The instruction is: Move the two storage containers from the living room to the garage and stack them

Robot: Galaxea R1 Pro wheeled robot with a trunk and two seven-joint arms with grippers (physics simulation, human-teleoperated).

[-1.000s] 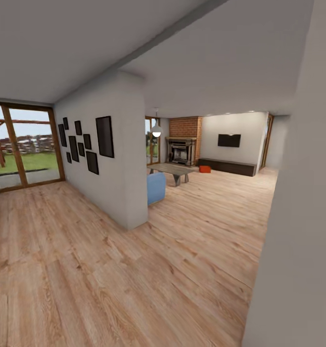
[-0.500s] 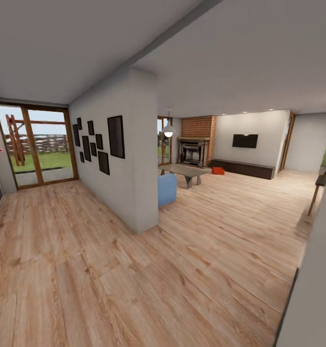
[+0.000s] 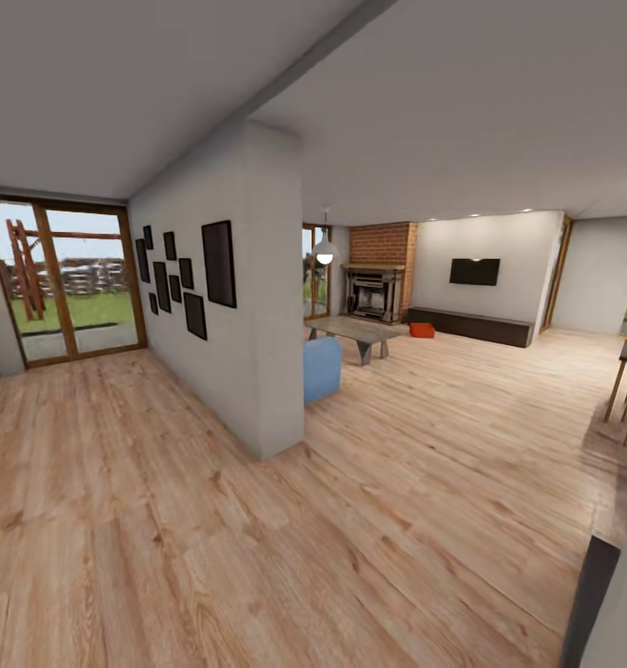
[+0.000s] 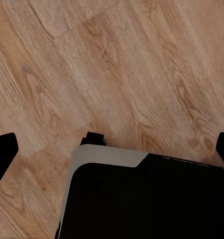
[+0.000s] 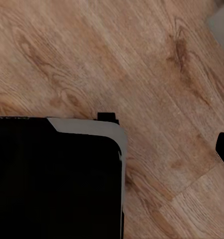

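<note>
Both hands point down at the light wood plank floor (image 4: 142, 64) over the robot's dark base (image 4: 142, 199). The left hand (image 4: 112, 149) looks spread and empty, its dark fingertips (image 4: 2, 154) at the frame edges; the right I cannot tell. Nothing is moved yet, I judge: one orange-red storage container (image 3: 422, 329) sits far off by the long dark bench (image 3: 471, 326), near the fireplace (image 3: 374, 292).

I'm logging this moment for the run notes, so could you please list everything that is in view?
Storage container: one seen, orange-red, on the wood floor before the dark bench.
Bench: one, dark, under the TV.
Fireplace: one, below red brick chimney.
Coffee table: one, grey.
Seat: one, blue, behind the partition wall.
Picture frames: several, black, on that wall.
Pendant lamp: one, white.
Robot base: black, over the planks.
Grippers: fingertips at the wrist views' edges, apart, empty.
</note>
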